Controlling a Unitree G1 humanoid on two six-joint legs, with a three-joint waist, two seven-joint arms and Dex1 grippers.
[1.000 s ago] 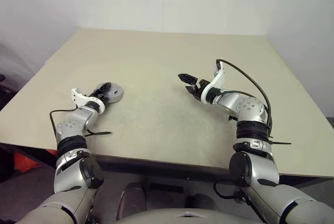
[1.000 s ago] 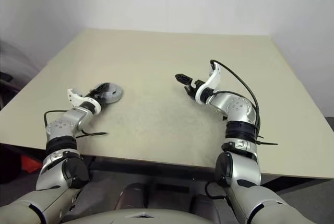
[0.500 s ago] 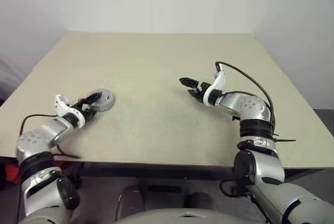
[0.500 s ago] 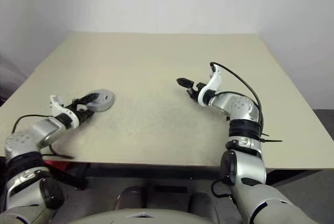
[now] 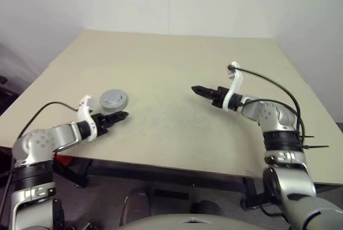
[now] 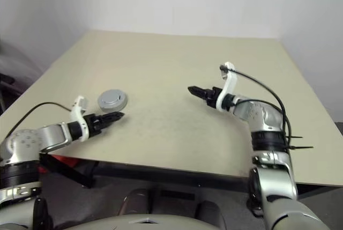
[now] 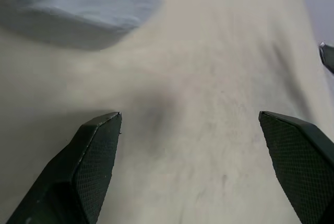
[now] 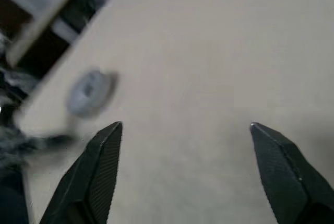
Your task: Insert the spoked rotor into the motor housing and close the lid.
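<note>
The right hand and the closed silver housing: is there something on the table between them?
No. Between the right hand and the motor housing lies only bare table, as the left eye view shows.

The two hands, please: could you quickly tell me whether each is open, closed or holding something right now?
Left hand: open, holding nothing, beside the round silver-grey metal motor housing.
Right hand: open, holding nothing, above the beige table.

Motor housing [image 5: 113, 99] on table's [image 5: 177, 64] left
</note>
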